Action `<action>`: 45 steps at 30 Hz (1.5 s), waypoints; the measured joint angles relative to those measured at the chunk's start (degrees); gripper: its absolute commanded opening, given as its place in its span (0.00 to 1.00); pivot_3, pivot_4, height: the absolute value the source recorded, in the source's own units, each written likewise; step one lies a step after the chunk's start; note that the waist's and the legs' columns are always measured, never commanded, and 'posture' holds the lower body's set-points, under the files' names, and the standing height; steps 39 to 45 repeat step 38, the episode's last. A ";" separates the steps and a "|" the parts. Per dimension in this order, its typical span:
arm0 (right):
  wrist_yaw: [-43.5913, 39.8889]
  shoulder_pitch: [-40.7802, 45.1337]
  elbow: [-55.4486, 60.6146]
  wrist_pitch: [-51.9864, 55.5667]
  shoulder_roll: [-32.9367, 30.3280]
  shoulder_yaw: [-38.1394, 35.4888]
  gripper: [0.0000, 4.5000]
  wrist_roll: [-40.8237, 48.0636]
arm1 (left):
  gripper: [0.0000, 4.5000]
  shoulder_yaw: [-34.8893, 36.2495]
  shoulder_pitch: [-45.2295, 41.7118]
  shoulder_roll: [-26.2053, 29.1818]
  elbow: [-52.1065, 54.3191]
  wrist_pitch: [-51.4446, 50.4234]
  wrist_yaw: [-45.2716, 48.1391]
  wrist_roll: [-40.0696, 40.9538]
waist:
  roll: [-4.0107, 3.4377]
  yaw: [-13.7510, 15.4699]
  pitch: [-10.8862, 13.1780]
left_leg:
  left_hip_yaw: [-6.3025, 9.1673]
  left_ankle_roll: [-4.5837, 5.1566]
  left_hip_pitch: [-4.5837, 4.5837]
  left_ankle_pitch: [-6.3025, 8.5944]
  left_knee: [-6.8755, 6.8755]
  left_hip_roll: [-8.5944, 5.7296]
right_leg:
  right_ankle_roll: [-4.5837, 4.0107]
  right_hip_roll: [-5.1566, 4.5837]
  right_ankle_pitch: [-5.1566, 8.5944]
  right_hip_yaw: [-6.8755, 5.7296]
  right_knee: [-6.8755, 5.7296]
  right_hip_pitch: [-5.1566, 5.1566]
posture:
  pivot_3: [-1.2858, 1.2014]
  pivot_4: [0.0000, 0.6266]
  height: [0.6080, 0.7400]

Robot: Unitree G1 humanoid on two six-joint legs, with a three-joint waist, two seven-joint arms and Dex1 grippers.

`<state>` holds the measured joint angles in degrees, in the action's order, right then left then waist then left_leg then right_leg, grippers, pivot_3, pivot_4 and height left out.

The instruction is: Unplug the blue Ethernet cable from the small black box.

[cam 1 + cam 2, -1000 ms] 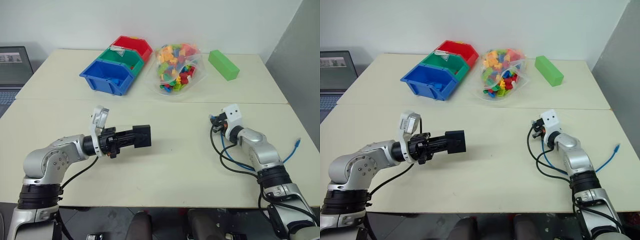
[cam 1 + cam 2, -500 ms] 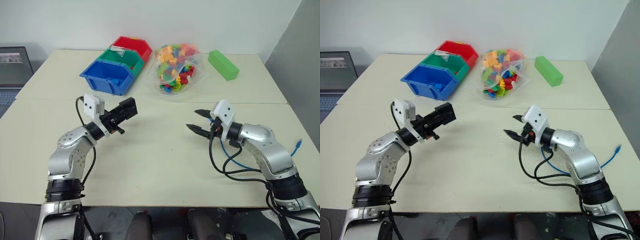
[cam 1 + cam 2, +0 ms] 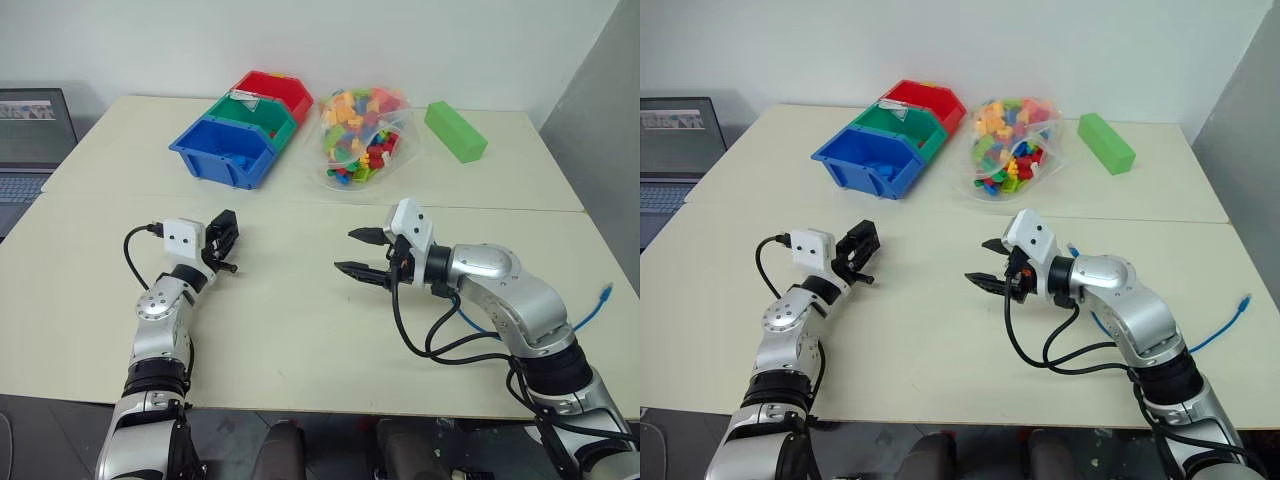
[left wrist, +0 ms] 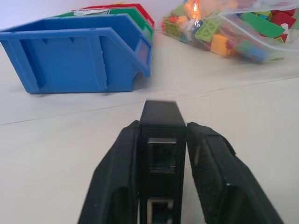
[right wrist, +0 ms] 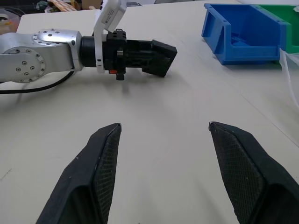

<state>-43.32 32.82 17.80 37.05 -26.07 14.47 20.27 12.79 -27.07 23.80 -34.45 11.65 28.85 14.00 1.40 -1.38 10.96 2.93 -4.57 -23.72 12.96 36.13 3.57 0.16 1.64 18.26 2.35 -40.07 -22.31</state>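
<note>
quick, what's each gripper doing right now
Left gripper: shut on the small black box.
Right gripper: open, holding nothing.

Cream tables (image 3: 300, 330) w/ center seam, white wall (image 3: 300, 40) behind, gray panel (image 3: 600, 100) right.

Unplugged black box (image 4: 161, 140); blue cable (image 3: 590, 305) apart

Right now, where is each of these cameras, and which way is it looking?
Left and right eye views: on the head, looking down over the table; both arms show.
Left wrist view: along the left pincer, shut on the small black box, toward the blue bin.
Right wrist view: between the open right pincer fingers, toward the left arm.
All share the box and blue bin.
</note>
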 measured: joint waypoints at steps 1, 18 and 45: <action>-0.04 0.00 0.01 0.07 0.00 0.05 0.71 0.00 | 0.60 0.00 0.04 -0.04 -0.01 0.03 0.03 0.04 | 0.00 -0.07 0.00 | 0.01 0.00 0.00 0.00 0.00 0.01 | 0.00 0.00 0.00 -0.01 -0.01 0.00 | 0.52 0.24 1.00; -0.52 -5.36 2.44 1.03 -4.22 -1.35 0.71 0.02 | 0.99 0.98 18.18 3.75 27.88 -16.34 -1.16 3.84 | 0.03 -0.29 -0.01 | 0.06 -0.01 0.00 -0.01 -0.01 0.08 | 0.00 -0.06 0.00 0.15 -0.01 0.00 | 0.52 0.24 1.00; -18.64 -9.73 -3.28 -4.81 -21.38 -15.15 0.71 7.21 | 0.99 14.67 30.55 26.15 46.51 -39.91 18.33 17.71 | -0.01 -0.43 0.01 | -0.11 0.00 0.36 0.00 -0.08 0.07 | 0.28 0.00 0.18 0.18 -0.04 0.17 | 0.52 0.24 1.00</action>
